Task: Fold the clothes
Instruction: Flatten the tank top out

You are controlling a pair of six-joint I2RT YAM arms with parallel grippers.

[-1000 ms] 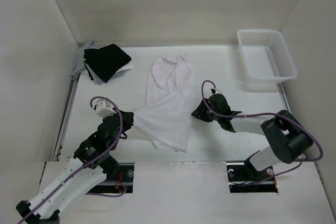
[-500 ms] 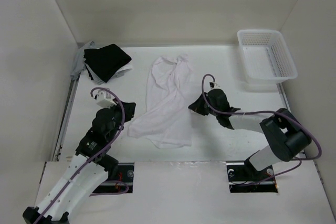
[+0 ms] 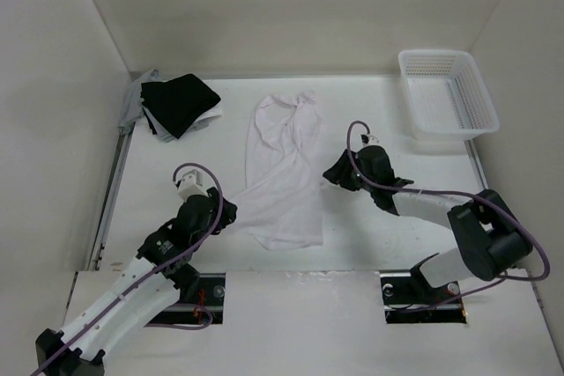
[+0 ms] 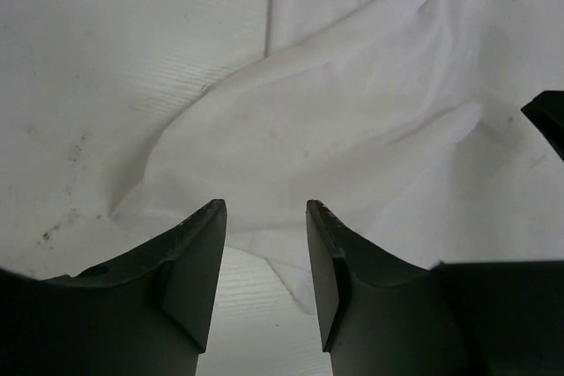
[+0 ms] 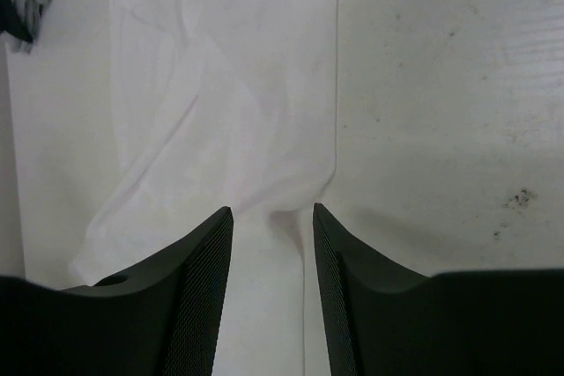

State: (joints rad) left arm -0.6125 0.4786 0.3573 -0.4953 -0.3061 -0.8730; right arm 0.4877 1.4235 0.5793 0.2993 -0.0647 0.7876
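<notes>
The left pincer has let go, and the shirt lies loose on the surface

The left pincer (image 3: 226, 212) was clamped shut and the right pincer (image 3: 334, 173) partly open a moment ago; now their jaws stand apart with nothing between them, one at each side edge of the clothes (image 3: 284, 165), mid-surface (image 3: 401, 134). The lower left corner points at the left pincer, with a diagonal ridge across the cloth. This was probably a straightening tug, and the folding itself is still ahead.

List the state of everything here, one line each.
white shirt: lying on the table, wrinkled, partly folded over itself, not held
left fingers: open, at the shirt's near-left edge
right fingers: open, at the shirt's right edge
black garment: folded flat on a grey cloth
basket: upright, empty
</notes>
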